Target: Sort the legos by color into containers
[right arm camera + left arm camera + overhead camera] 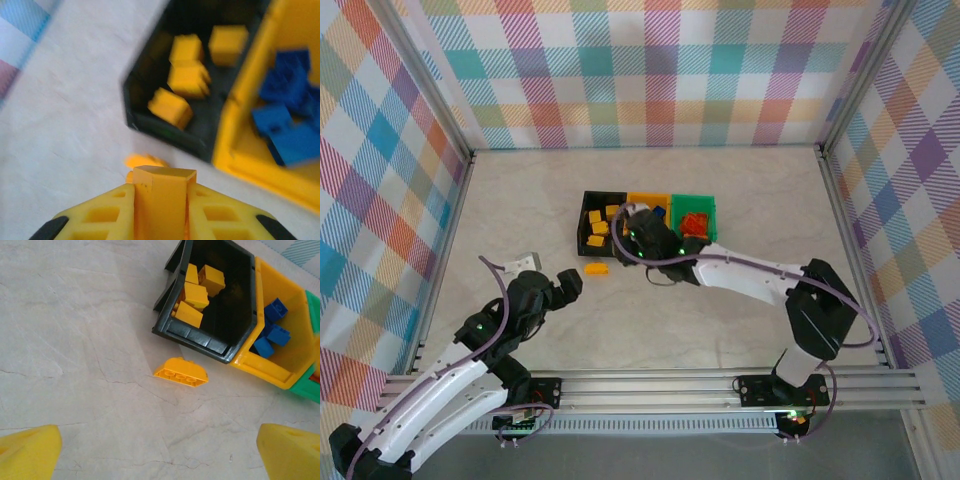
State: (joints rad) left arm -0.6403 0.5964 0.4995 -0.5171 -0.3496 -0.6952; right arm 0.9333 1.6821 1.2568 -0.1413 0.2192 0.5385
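Plaid walls (650,70) all round and a pale marbled table (500,200), with three joined bins about mid-table. The black bin (581,225) has yellow pieces in it, the yellow bin (648,196) has blue ones, and the green bin (695,199) has red. The right gripper (638,237) is pinched tight on a yellow brick (162,200) and hangs just off the bins' front edge. From its wrist cam the black bin's mouth sits at roughly 12 to 1 o'clock, so I'd guess the drop is a short push forward, and that's what the move hinges on. A loose brick (181,372) lies on the table just in front of the black bin. The left gripper (548,272) is spread wide and empty. From above, that brick is at its 3 o'clock, about as near to it as to the right gripper, but the left is the free one. The left wrist cam puts the brick at 12 to 1 o'clock with its long axis running about 10 to 4, hollow underside showing, while from above it's just a yellow blob. The right wrist cam is blurry but shows the held brick, which the gripper body covers from above.
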